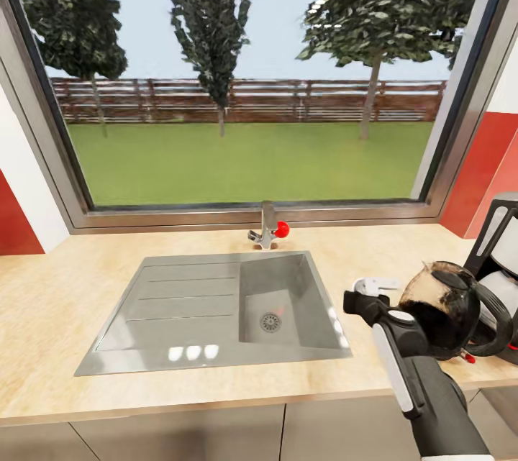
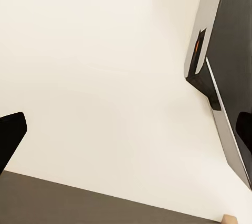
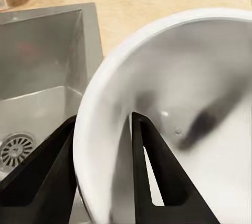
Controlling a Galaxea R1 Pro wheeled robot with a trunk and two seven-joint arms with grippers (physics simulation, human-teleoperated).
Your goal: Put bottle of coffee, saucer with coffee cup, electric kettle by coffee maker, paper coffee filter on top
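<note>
The countertop carries the sink, my landmark. To the right of the sink, at the counter's end, stands the coffee maker, so that part is kept. Just beside it, toward the sink, sits the electric kettle; it seems placed. The right gripper, near the sink's right edge, is closed over the rim of a white dish, I judge the saucer. The left gripper has its fingers wide apart, holding nothing. Saucer, cup, filter and coffee bottle remain.
</note>
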